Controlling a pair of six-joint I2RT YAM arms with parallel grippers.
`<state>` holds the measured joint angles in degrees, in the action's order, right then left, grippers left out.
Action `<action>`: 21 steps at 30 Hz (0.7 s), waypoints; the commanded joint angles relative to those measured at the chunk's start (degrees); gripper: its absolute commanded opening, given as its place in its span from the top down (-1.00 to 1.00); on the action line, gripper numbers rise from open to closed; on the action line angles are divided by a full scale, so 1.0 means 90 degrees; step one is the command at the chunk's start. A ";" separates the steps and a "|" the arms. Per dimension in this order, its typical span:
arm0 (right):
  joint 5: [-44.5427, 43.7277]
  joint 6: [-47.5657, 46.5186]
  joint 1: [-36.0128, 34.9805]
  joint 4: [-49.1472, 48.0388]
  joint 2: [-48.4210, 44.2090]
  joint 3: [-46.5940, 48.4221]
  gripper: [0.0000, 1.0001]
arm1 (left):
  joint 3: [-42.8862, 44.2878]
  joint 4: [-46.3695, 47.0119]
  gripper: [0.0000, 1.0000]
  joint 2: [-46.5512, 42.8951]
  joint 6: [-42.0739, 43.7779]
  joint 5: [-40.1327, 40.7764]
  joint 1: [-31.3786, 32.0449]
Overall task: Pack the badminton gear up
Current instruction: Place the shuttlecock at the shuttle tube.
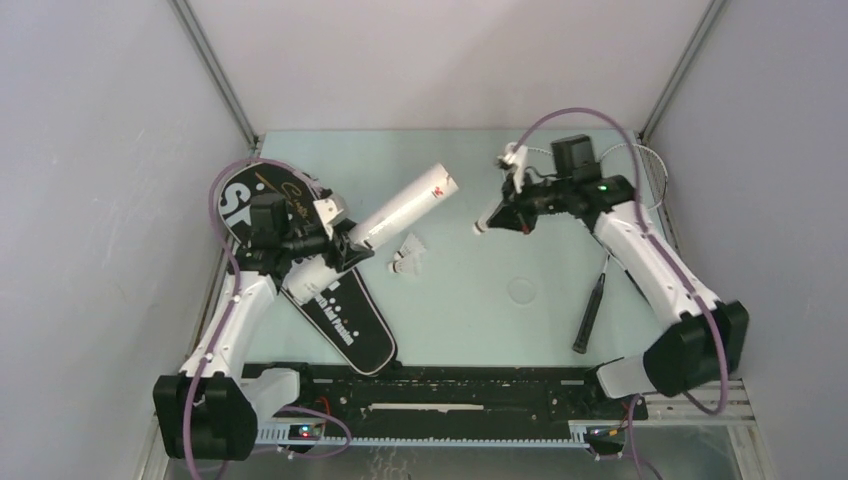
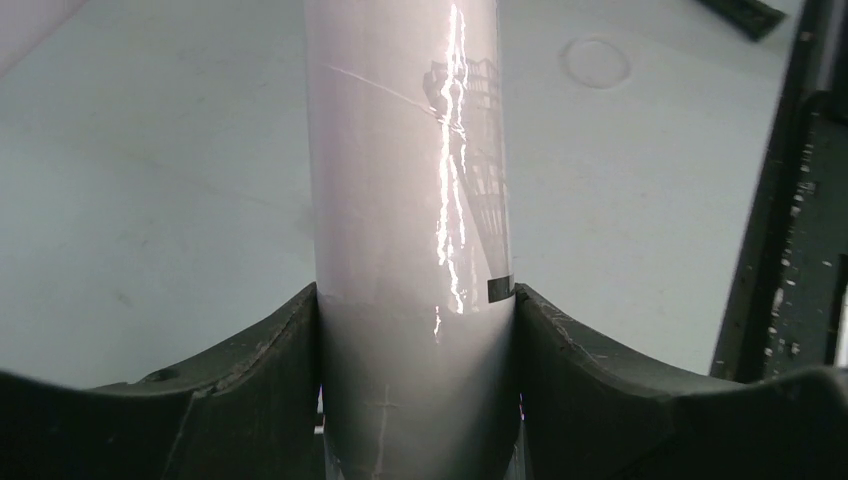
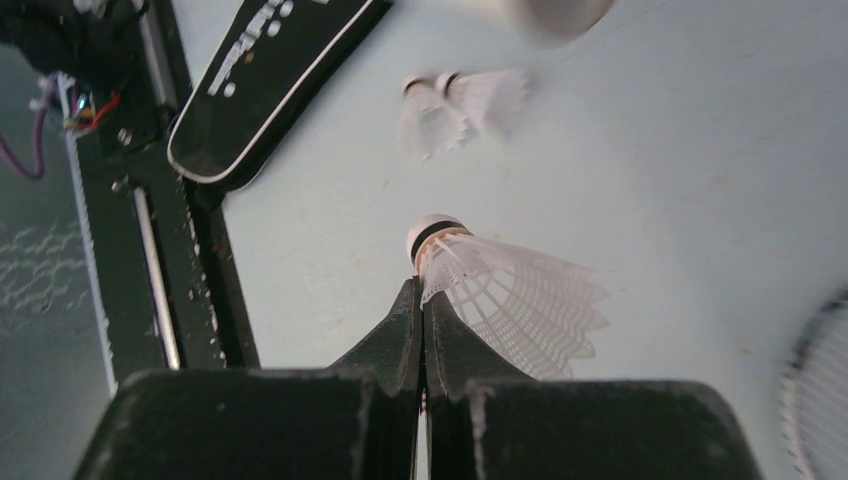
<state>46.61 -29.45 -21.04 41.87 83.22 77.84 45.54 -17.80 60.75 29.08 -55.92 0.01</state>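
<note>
My left gripper (image 1: pixel 348 246) (image 2: pixel 415 305) is shut on the long white tube (image 1: pixel 405 208) (image 2: pixel 405 170), gripping it near its lower end. The tube slants up to the right above the black racquet-shaped bag (image 1: pixel 340 320) (image 3: pixel 270 70). Its open mouth points toward the right arm. My right gripper (image 1: pixel 498 217) (image 3: pixel 422 290) hangs above the table, shut on the skirt of a white shuttlecock (image 1: pixel 482 228) (image 3: pixel 510 295). Two more shuttlecocks (image 1: pixel 408 258) (image 3: pixel 455 108) lie on the table near the tube. A racquet's black handle (image 1: pixel 591 312) lies under the right arm, and its head (image 3: pixel 815 400) is partly hidden.
A round clear disc (image 1: pixel 521 290) (image 2: pixel 595 62) lies on the pale table mid-right. The black rail (image 1: pixel 440 395) runs along the near edge between the arm bases. Grey walls close in the back and both sides.
</note>
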 commanded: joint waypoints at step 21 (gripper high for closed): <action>0.0771 0.0706 0.0612 -0.0561 -0.1757 -0.0278 1.00 | 0.0406 -0.1128 0.20 0.0203 0.1835 -0.1294 0.1053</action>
<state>51.83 -23.66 -14.50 37.41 68.01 76.71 45.54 -28.29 63.02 43.79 -63.99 9.08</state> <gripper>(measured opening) 0.007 0.670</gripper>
